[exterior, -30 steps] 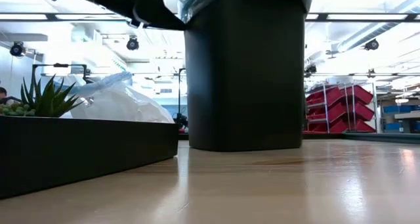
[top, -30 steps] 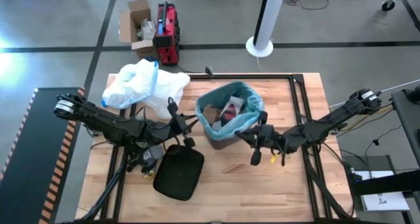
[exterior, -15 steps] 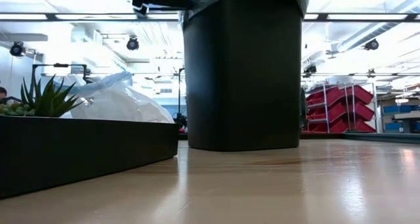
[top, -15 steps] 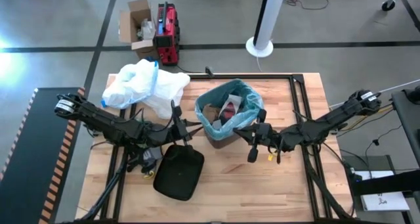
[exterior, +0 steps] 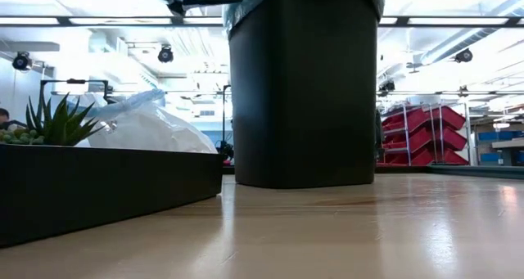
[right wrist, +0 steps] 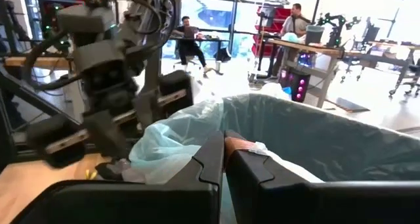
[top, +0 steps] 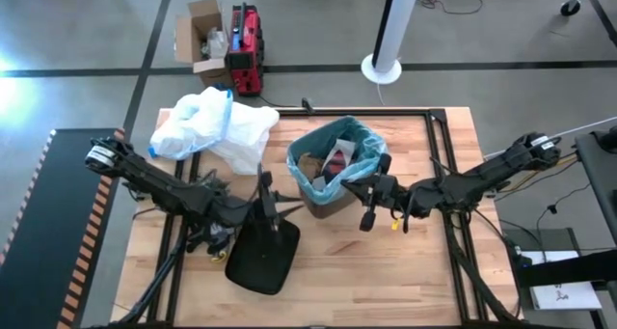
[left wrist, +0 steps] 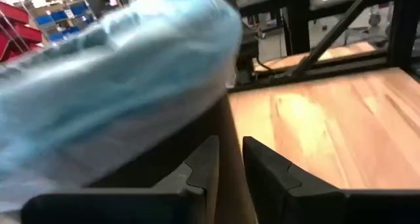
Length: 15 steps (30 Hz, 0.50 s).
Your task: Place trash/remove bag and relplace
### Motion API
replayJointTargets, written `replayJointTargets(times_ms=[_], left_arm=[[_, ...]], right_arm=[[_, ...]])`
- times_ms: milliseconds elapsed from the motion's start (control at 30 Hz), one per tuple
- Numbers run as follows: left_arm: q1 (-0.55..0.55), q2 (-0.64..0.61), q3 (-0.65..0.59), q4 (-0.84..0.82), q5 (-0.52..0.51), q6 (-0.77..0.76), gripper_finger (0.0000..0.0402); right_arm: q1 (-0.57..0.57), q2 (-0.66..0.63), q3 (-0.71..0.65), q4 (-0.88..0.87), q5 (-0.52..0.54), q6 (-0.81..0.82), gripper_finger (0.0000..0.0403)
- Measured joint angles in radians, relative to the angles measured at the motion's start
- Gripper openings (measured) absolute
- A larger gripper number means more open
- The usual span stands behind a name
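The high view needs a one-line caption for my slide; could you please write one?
Both grippers, left and right, flank the bin lined with the light-blue bag.

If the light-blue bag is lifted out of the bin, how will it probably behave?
The bag will probably be floppy: its thin plastic wrinkles and folds over the rim of the bin. It looks light itself, but the trash inside would likely make it sag. The film may also slip or stretch when pinched.
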Motion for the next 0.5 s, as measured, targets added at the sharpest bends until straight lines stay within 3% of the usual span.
replayJointTargets(times_ms=[133, 267, 500], left_arm=[[0.01, 0.107, 0.008, 0.092, -0.059, 0.004, 0.0071], [0.016, 0.195, 0.05, 0.235, -0.146, 0.114, 0.0086], [0.011, 0.288, 0.182, 0.195, -0.146, 0.203, 0.0103]], right_arm=[[-0.001, 0.002, 0.0, 0.01, -0.037, -0.006, 0.0], [-0.002, 0.002, 0.0, 0.023, -0.13, -0.011, 0.0], [-0.003, 0.002, 0.0, 0.044, -0.155, -0.066, 0.0]])
